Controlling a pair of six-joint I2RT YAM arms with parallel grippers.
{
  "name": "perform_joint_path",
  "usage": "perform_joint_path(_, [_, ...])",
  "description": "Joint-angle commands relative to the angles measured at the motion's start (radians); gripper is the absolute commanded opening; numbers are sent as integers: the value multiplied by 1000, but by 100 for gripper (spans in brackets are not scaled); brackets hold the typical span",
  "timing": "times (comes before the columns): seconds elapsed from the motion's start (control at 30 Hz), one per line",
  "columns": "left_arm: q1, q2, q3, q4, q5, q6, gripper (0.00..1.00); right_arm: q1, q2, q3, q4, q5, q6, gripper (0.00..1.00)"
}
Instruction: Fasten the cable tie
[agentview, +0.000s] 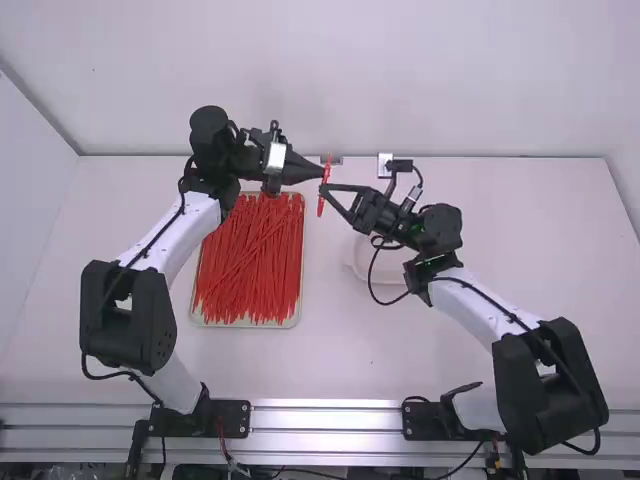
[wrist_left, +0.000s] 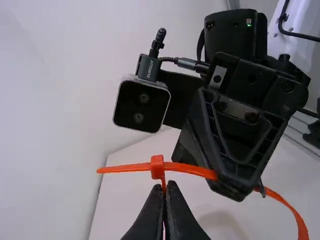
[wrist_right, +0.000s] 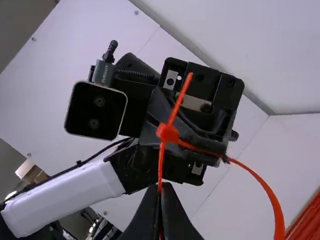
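High view: left gripper (agentview: 324, 174) and right gripper (agentview: 327, 188) meet in the air beyond the tray (agentview: 245, 325), with a red tie (agentview: 320, 205) between them. Left wrist view: left fingers (wrist_left: 150, 210) are pinched shut on the tie. Right wrist view: right fingers (wrist_right: 150, 210) are likewise clamped on it.

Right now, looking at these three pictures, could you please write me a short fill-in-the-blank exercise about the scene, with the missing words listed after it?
1. The number of arms holding the single cable tie in the air is ____.
2. The left arm's fingers are ____ on that cable tie.
3. The other cable ties lie piled on a flat ____.
4. That pile sits in front of the ____ arm's base.

Missing words: two; shut; tray; left.
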Motion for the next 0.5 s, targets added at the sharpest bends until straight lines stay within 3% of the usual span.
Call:
perform_joint_path(0.0, [-14, 5, -7, -2, 46, -3, 2, -14, 2, 53, -6, 41, -29, 0])
perform_joint_path(0.47, [-19, 5, -7, -53, 46, -3, 1, -64, 2, 55, -5, 42, -35, 0])
